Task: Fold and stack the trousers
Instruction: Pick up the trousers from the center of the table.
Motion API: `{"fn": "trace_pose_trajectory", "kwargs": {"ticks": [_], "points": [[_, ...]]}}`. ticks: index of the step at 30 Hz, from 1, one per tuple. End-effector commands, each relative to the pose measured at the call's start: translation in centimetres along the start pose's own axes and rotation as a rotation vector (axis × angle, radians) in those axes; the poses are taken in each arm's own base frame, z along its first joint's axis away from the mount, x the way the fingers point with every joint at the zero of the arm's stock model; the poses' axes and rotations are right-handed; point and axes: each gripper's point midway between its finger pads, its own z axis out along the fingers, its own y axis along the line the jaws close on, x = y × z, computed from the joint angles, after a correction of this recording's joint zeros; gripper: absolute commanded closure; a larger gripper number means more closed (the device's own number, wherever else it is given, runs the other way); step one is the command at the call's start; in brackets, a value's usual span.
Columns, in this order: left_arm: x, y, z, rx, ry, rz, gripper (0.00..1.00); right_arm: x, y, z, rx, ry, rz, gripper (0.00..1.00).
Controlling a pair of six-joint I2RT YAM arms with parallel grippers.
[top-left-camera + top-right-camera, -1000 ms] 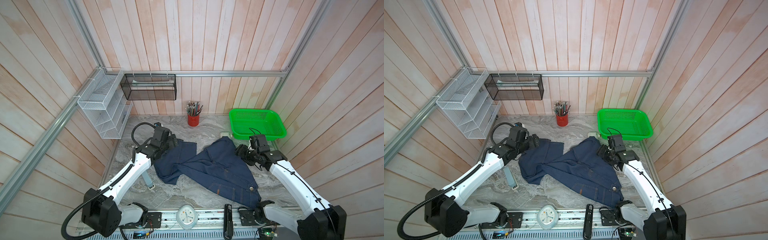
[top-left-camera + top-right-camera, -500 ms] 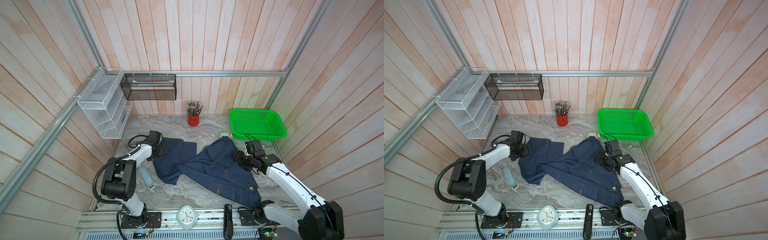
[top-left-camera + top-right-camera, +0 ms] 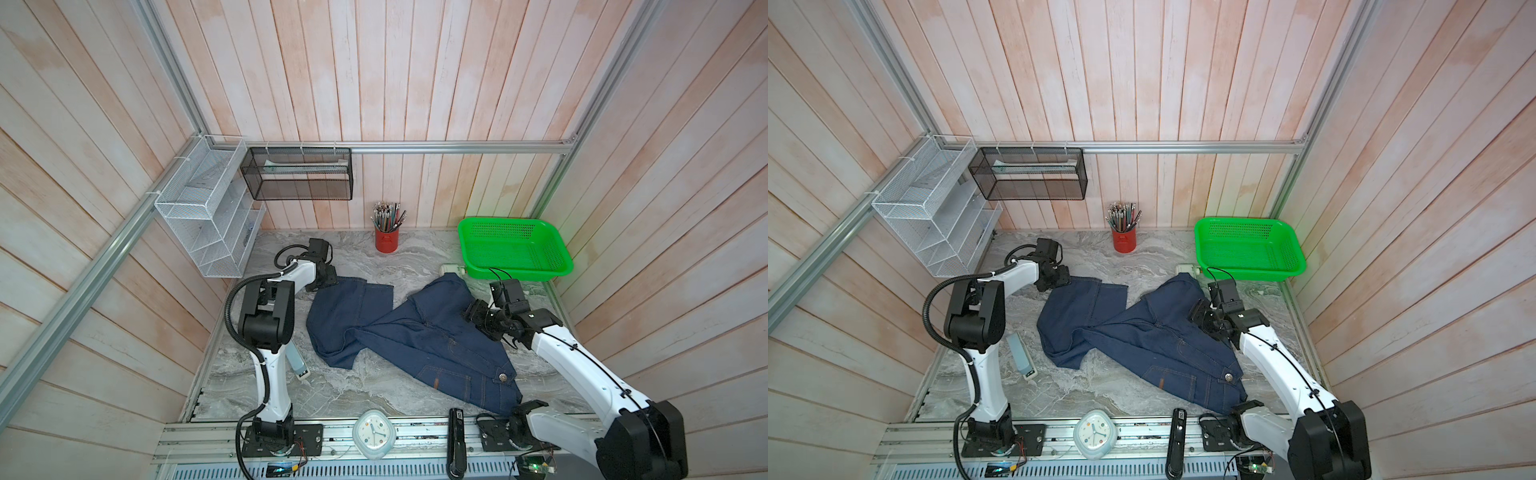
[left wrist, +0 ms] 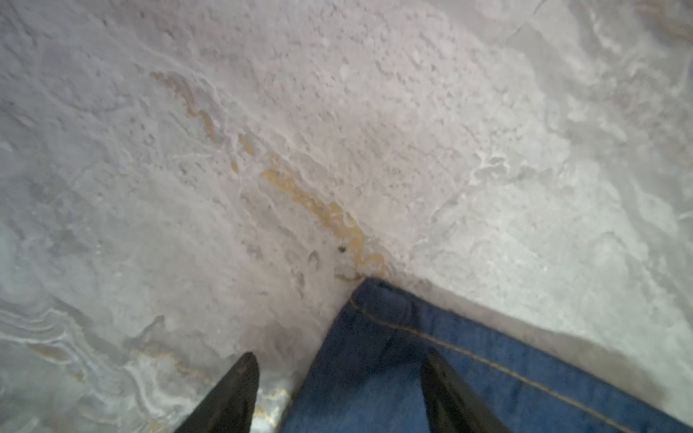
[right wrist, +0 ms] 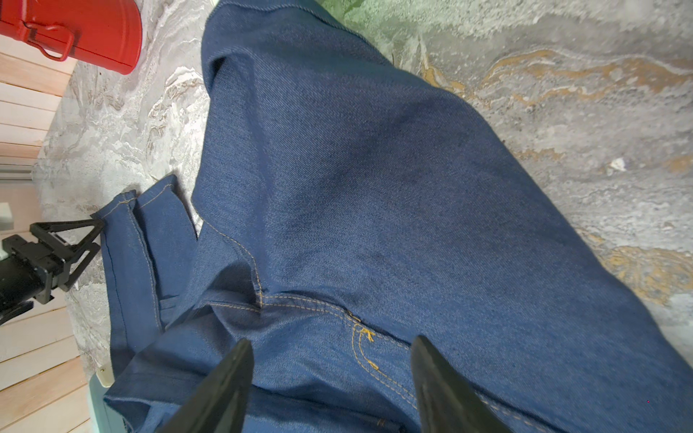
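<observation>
The main risk is at the left claw (image 3: pixel 329 279). It is open and sits low at the hem corner (image 4: pixel 375 300) of 1 leg. One of its fingers (image 4: pixel 232 393) is over bare surface (image 3: pixel 374 395) and the other over the denim. If it closes like this, I think it may catch only the thick hem edge, or only 1 layer, and the corner could slip out when lifted.

The right claw (image 3: pixel 473 313) is also open, with nothing between its jaws. It hangs over flat cloth near the crotch seam, where there is no edge to pinch, so it could only bunch the cloth.

The trousers (image 3: pixel 415 332) are dark blue denim with orange stitching. They lie unfolded across the middle of the surface. The waist, with its metal button, points to the near right corner. Some of the cloth reaches toward the far right corner, close to the green basket (image 3: pixel 513 249). Both leg ends lie toward the far left corner, so a fold made now would probably come out crooked.
</observation>
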Motion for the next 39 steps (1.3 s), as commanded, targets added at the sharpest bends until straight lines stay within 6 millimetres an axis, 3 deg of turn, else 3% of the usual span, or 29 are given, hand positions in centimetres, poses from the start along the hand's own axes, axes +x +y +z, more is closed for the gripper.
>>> {"fn": "trace_pose_trajectory", "kwargs": {"ticks": [1,3,7,8,10,12,16,20,23,26,29,33,36,39], "points": [[2.0,0.5,0.9,-0.009,0.084,0.036,0.33,-0.3,-0.2,-0.1,0.011,-0.016,-0.010,0.32],[2.2,0.1,0.6,0.013,0.087,0.043,0.42,-0.6,-0.3,-0.2,0.019,-0.030,-0.008,0.32],[2.4,-0.7,-0.6,0.066,0.089,0.054,0.92,-1.5,-1.3,0.0,0.059,-0.053,0.010,0.30],[2.3,-0.6,-1.4,0.067,0.078,0.049,1.00,-1.8,-1.7,0.1,0.075,-0.056,0.013,0.30],[1.8,0.1,-3.4,0.061,0.029,0.027,1.00,-2.3,-2.1,0.0,0.096,-0.065,0.021,0.29],[0.9,1.4,-6.9,0.040,-0.048,-0.015,1.00,-2.7,-2.6,-0.1,0.114,-0.077,0.034,0.28],[-0.2,6.4,-15.3,-0.078,-0.224,-0.130,1.00,-3.5,-3.7,-0.8,0.144,-0.117,0.081,0.27],[0.7,11.8,-22.6,-0.205,-0.375,-0.273,1.00,-4.0,-5.7,-1.7,0.194,-0.162,0.164,0.26],[1.6,14.9,-26.2,-0.261,-0.458,-0.366,1.00,-4.3,-7.5,-2.5,0.240,-0.190,0.239,0.24],[1.8,16.5,-29.4,-0.285,-0.544,-0.429,1.00,-4.0,-8.9,-3.3,0.253,-0.189,0.318,0.23],[1.4,17.1,-32.1,-0.302,-0.616,-0.455,1.00,-3.4,-9.1,-4.2,0.235,-0.183,0.367,0.23],[0.5,17.3,-34.3,-0.291,-0.691,-0.467,1.00,-2.3,-7.4,-5.1,0.155,-0.116,0.376,0.26],[-0.4,16.4,-33.6,-0.242,-0.678,-0.454,1.00,-0.2,-6.1,-4.6,0.096,0.004,0.364,0.28],[-1.0,15.0,-31.6,-0.159,-0.641,-0.439,1.00,2.9,-4.6,-3.3,0.080,0.121,0.271,0.31]]}}
